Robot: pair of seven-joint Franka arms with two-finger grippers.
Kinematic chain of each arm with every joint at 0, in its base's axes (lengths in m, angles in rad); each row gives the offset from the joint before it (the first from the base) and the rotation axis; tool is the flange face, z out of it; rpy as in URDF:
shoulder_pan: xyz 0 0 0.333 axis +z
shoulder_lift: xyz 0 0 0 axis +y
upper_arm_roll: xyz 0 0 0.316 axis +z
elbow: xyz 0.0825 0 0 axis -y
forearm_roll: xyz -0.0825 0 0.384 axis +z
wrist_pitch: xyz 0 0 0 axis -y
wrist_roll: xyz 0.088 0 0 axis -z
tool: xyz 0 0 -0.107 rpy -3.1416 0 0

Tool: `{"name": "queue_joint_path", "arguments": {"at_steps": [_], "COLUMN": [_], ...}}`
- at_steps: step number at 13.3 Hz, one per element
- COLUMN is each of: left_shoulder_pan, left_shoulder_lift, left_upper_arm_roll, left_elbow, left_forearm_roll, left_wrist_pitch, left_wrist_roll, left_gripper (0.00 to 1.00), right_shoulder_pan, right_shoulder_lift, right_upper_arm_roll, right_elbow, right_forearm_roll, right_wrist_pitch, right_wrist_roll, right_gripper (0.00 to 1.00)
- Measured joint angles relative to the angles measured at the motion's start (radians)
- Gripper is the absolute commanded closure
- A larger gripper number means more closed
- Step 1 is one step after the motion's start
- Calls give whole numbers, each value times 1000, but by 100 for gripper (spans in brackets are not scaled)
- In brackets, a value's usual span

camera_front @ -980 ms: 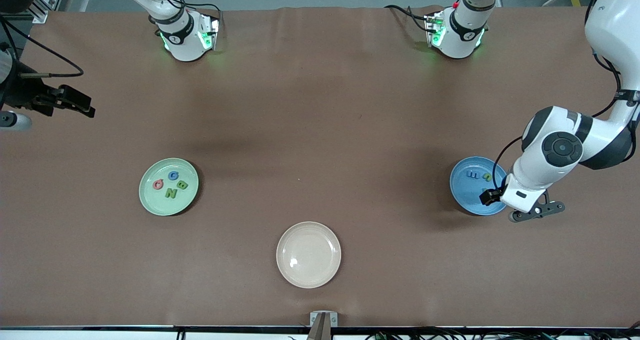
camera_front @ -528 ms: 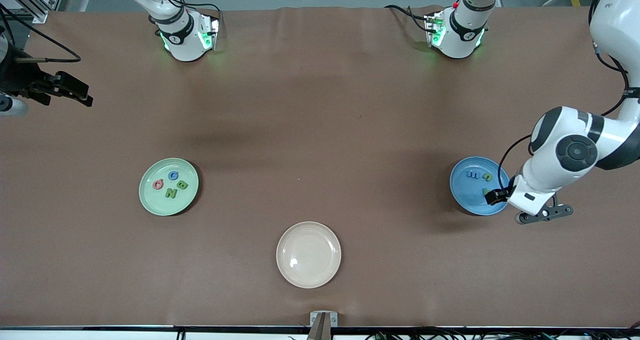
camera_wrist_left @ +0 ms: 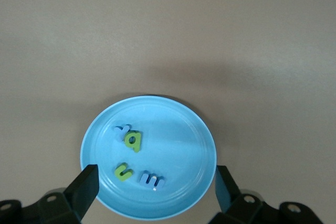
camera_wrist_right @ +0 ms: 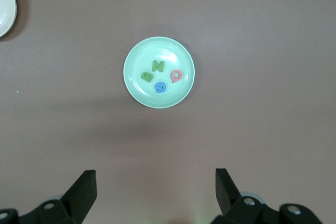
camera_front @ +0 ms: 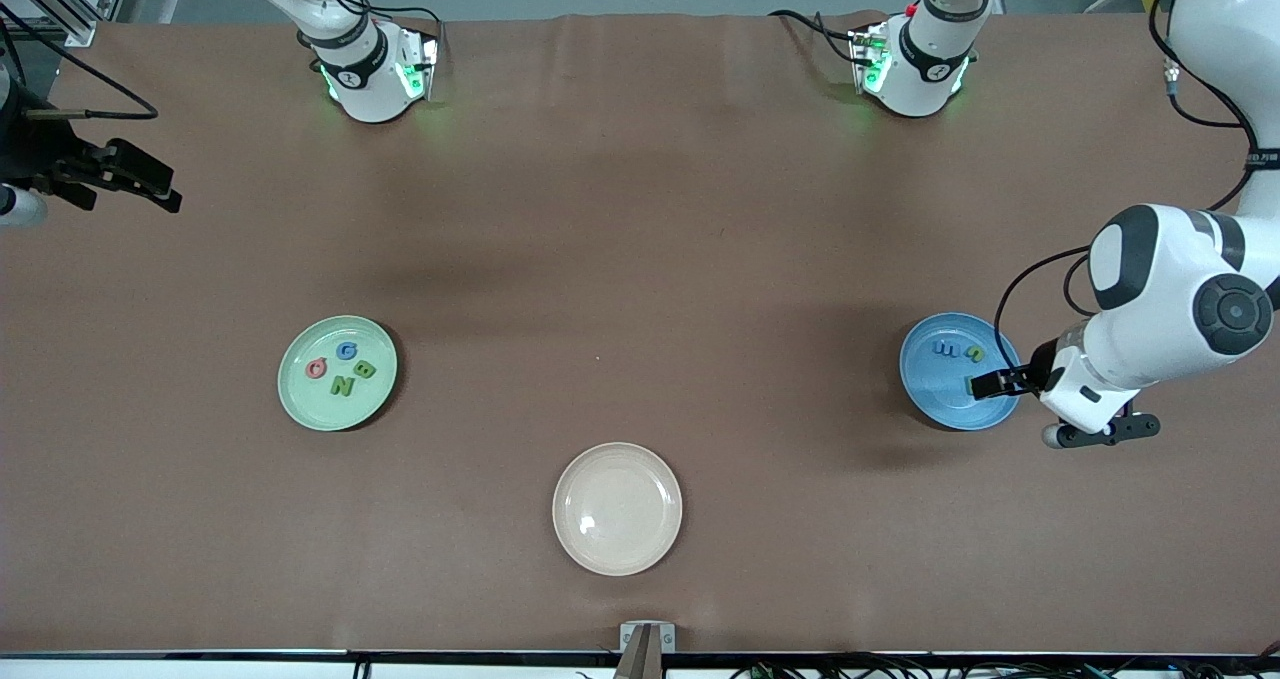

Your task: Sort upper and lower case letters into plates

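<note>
On brown table [camera_front: 640, 259]: three plates, letters sorted.

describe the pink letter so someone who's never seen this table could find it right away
Start at the brown table and find the mint green plate toward the right arm's end. Four letters lie in it: a blue G, a green B, a green N and the pink letter. It is the only pink piece on the table.

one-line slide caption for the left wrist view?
Open left gripper over the round blue plate holding four small foam letters, two blue and two green, on the brown table.
</note>
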Motion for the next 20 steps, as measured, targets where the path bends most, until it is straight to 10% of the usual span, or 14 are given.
{"name": "queue_joint_path", "arguments": {"at_steps": [6, 20], "left_shoulder_pan": [-406, -381], "left_shoulder_lift": [-90, -369], "left_upper_arm_roll": [471, 489], "left_elbow": [-7, -8], "left_forearm_roll": [-292, -277], "left_wrist_pitch": [-16, -270], "left_wrist_roll": [178, 293], "left_gripper": [1, 1], "right_shoulder_pan": [0, -7], "right_shoulder_lift": [0, 0], "right_upper_arm_roll": [1, -3], "right_elbow": [-2, -9], "right_forearm_roll": [-23, -30], "right_wrist_pitch": [43, 0], "right_wrist_roll": [-2, -53], "right_gripper": [0, 0]}}
